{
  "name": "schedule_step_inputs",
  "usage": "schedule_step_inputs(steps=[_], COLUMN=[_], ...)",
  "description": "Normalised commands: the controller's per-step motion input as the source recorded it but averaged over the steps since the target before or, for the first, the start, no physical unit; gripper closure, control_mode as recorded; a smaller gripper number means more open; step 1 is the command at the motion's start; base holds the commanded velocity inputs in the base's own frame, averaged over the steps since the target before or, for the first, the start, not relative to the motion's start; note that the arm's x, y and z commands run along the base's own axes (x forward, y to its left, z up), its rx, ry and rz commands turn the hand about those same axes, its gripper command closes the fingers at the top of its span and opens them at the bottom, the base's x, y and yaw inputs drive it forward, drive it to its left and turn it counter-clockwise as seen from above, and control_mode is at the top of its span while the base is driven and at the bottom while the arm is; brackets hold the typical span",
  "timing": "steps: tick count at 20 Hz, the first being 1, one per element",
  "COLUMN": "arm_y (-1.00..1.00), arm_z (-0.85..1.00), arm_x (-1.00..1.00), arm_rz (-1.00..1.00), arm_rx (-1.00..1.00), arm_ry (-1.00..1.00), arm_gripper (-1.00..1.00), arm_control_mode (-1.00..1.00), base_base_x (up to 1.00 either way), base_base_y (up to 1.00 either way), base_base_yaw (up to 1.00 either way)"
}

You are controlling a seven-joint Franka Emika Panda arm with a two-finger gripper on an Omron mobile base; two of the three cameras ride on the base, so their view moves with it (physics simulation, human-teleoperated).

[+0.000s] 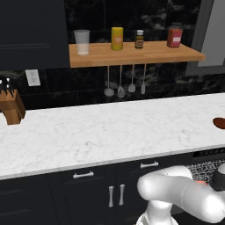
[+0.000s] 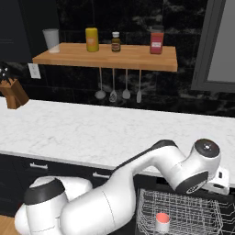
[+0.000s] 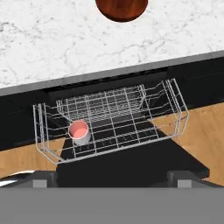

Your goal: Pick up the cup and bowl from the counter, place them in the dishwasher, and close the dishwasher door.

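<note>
We observe the counter (image 1: 101, 132), a long white marble slab above dark cabinets. Below it, the dishwasher (image 3: 131, 164) stands open with its wire rack (image 3: 113, 120) pulled out. The bowl (image 3: 121, 8) rests on the counter about midway back, above the rack. The cup (image 3: 80, 132) stands upright in the rack's left portion. The gripper (image 3: 111, 175) hovers over the rack, jaws fully apart, holding nothing.

A: What's on the wooden shelf (image 1: 132, 55)?
B: Clear tumbler (image 1: 81, 41), yellow jar (image 1: 117, 38), small brown bottle (image 1: 139, 39), red jar (image 1: 174, 35). All up and well away from the gripper.
A: Below it?
B: Four hanging utensils (image 1: 125, 88); knife block (image 1: 12, 105) far left.
</note>
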Motion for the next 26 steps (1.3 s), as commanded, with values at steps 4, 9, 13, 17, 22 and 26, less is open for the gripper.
schedule_step_inputs(steps=[4,9,13,17,22,26], arm_y=[-0.37,-0.23,-0.13,-0.04,-0.14,-0.05], arm_z=[0.05,-0.23,-0.35,-0.54,-0.13,-0.16], arm_x=[0.88,0.72,0.47,0.43,0.33,0.37], arm_rz=[0.07,0.23,0.27,0.26,0.27,0.24], arm_rx=[-0.01,-0.06,-0.06,-0.02,0.05,0.01], arm_ry=[0.26,0.26,0.17,0.1,0.0,0.0], arm_gripper=[-1.0,-1.0,-1.0,-1.0,-1.0,-1.0], arm_control_mode=[-1.0,-1.0,-1.0,-1.0,-1.0,-1.0], base_base_x=[0.0,0.0,0.0,0.0,0.0,0.0], base_base_y=[0.0,0.0,0.0,0.0,0.0,0.0], base_base_yaw=[0.0,0.0,0.0,0.0,0.0,0.0])
